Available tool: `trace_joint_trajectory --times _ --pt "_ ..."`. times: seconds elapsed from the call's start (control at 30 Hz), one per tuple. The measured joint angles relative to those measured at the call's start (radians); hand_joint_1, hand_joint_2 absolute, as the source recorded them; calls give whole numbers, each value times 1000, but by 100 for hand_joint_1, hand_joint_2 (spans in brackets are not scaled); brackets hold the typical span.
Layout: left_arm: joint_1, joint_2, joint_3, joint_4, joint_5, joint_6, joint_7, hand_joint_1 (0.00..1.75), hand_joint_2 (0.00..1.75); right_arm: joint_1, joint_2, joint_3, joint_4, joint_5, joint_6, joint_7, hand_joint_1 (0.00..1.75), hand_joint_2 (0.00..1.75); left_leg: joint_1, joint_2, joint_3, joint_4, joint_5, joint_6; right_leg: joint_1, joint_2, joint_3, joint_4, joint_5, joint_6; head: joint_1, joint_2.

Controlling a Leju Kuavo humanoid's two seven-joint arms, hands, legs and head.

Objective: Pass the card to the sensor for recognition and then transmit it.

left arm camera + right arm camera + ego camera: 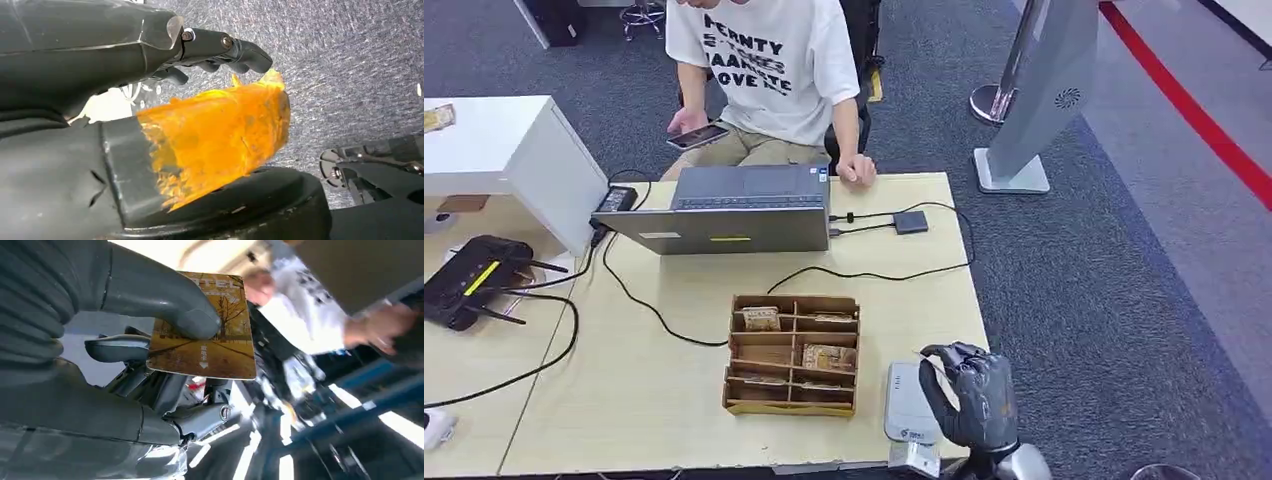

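Observation:
In the right wrist view my right hand (pixel 100 355) pinches a card (pixel 210 340) printed with golden autumn trees, the thumb pressing on its face and the fingers behind it. The head view has that right hand (pixel 974 400) raised at the table's near right corner, just right of the flat white sensor (pixel 909 405) lying on the table; the card shows there edge-on, as a thin line at the fingertips. My left hand (pixel 150 75) hangs over grey carpet with its fingers loosely apart and nothing in it; an orange translucent patch (pixel 220 135) covers its thumb.
A wooden compartment box (pixel 792 355) with several cards stands left of the sensor. Behind it are an open laptop (pixel 734 210), black cables and a small adapter (pixel 911 221). A person (pixel 764 60) sits at the far side holding a phone. A black router (pixel 474 275) lies at the left.

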State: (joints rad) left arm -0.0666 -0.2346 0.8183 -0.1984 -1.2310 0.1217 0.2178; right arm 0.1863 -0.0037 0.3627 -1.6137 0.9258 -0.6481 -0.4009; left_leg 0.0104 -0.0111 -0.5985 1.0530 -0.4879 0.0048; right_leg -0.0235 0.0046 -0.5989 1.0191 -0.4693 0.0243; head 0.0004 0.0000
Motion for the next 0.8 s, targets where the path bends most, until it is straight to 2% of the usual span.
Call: trace_joint_trajectory --times 0.1,0.3,0.43,0.67,0.8 --pt "-1 0 0 0 -3 -1 -1 0 0 17 52 -56 -30 0 0 -79 175 175 1 0 0 0 0 0 0 0 0 0 -1 -1 0 0" --pt "-1 0 0 0 -8 -1 -6 0 0 40 136 -133 -74 -29 0 -171 175 175 0 0 0 0 0 0 0 0 0 0 -1 -1 1 0" --pt "-1 0 0 0 -10 -1 -7 0 0 51 189 -178 -103 -95 0 -268 175 175 0 0 0 0 0 0 0 0 0 0 -1 -1 1 0" --pt "-1 0 0 0 -17 -1 -5 0 0 55 223 -186 -157 -198 0 -278 175 175 0 0 0 0 0 0 0 0 0 0 -1 -1 1 0" --pt "-3 0 -1 0 -32 -4 12 0 0 35 234 -183 -181 -188 0 -290 175 175 0 0 0 0 0 0 0 0 0 0 -1 -1 1 0"
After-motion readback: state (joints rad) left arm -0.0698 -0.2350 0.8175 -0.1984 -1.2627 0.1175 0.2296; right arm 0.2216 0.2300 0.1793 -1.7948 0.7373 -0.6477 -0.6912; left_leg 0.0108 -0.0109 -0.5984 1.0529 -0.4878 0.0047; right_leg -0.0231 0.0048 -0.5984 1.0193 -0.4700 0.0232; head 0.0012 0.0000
